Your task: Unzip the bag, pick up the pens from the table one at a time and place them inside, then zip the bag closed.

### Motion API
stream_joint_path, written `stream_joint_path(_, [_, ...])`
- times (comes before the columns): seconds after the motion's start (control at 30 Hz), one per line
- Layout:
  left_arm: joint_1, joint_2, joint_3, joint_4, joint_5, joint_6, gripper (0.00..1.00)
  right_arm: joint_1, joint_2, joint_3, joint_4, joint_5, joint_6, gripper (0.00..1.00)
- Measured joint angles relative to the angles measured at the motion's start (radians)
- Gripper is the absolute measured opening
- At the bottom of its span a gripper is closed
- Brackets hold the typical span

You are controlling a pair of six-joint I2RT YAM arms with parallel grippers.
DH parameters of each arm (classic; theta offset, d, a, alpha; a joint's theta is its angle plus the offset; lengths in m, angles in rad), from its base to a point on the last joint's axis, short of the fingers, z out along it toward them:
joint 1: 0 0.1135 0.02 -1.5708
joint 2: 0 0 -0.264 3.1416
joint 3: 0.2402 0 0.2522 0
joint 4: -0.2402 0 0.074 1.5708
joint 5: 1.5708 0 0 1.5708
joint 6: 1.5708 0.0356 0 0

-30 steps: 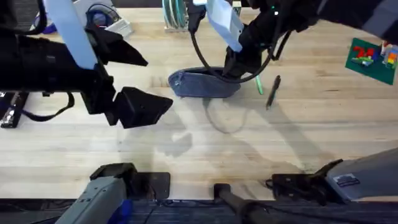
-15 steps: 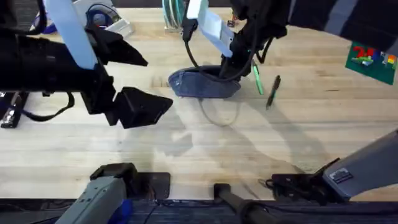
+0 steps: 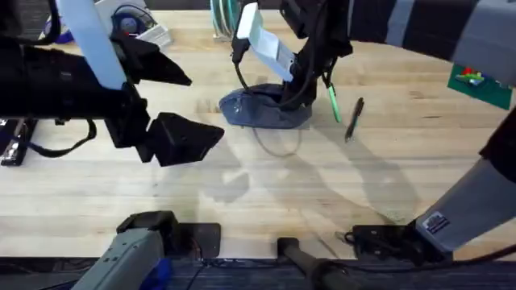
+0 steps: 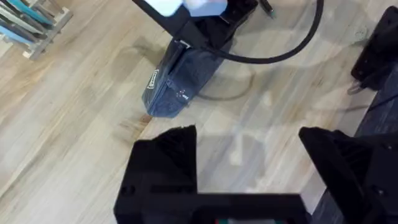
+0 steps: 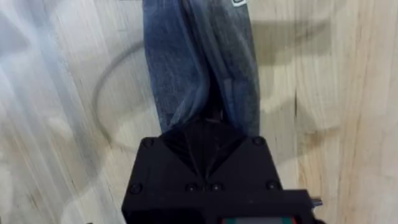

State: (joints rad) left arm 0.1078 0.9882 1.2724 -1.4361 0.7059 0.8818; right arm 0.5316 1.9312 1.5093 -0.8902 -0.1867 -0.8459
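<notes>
Right gripper (image 5: 205, 121) lowered shut into the open mouth of the blue-grey pencil pouch (image 3: 262, 109) mid-table, left gripper (image 4: 249, 149) hanging wide open, green pen (image 3: 331, 102) and black pen (image 3: 354, 118) lying beside it, unpacked.

Light plank table (image 3: 242, 193) carries bag (image 3: 258, 109), green pen (image 3: 332, 102), black pen (image 3: 354, 118); far-edge clutter indistinct.

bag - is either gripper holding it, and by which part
Neither is holding it; the right gripper is shut inside the bag's opening; the left gripper holds nothing.
</notes>
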Motion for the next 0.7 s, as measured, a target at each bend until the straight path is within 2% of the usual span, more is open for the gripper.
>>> stream_joint_path(0.7, [0.000,0.000,0.000,-0.012,0.000,0.000,0.997,0.000,0.004,0.003,-0.001,-0.001,0.000,0.049])
